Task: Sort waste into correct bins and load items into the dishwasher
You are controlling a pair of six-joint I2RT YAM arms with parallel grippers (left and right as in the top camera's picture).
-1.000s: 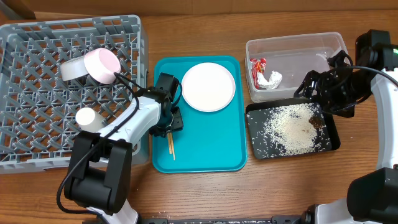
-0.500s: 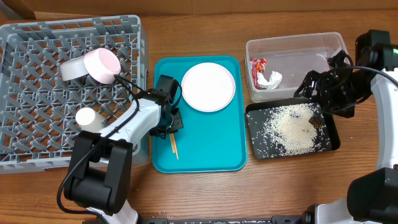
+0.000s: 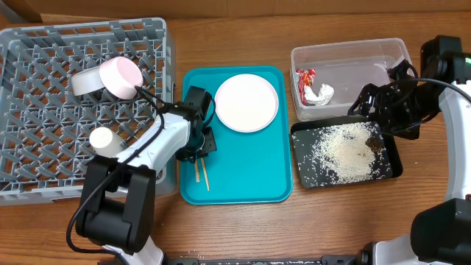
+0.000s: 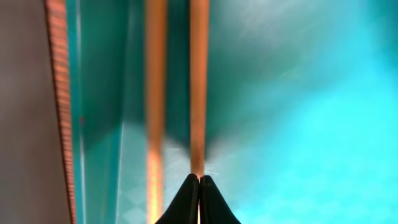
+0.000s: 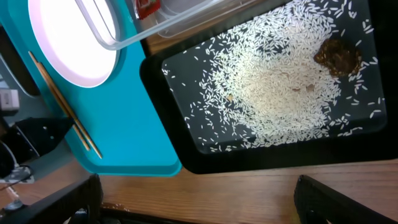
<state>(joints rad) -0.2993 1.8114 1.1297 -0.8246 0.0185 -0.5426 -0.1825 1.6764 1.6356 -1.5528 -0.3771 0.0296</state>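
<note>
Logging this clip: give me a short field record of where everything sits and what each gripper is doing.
rack: pink bowl, grey-blue bowl, white cup
teal tray: plate, chopsticks
clear tub: wrapper, tissue
black tray: rice, brown scrap
left gripper: low over teal tray, jaws shut empty just above one of the chopsticks
right gripper: open, near black tray and clear tub

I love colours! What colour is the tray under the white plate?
Teal, a blue-green. The tray shows best in the overhead view.
</note>
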